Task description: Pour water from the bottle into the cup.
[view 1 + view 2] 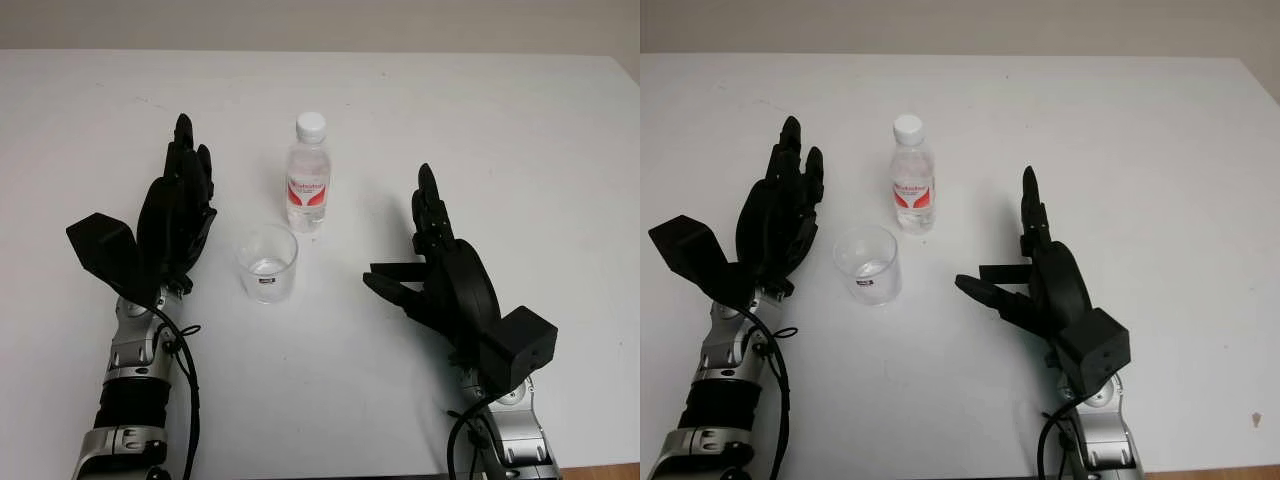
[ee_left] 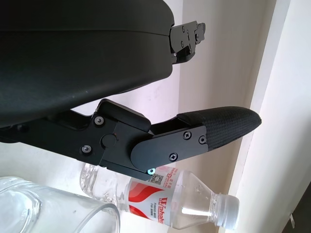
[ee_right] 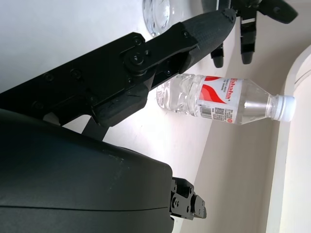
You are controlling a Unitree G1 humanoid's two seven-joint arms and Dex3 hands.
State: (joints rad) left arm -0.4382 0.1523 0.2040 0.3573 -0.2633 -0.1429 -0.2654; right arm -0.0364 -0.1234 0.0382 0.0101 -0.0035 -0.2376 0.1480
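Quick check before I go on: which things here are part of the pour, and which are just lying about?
For the job:
- bottle, upright, capped
- cup, nearer than the bottle
- left hand, open, beside the cup
- right hand, open

Lying about:
- black strip, by the right hand

You have bare white table point(image 1: 520, 140) along the right edge and near the top of the frame. At centre, the capped clear plastic water bottle with a red label point(image 1: 308, 176) stands just behind the clear glass cup point(image 1: 267, 262); only a narrow gap separates them.
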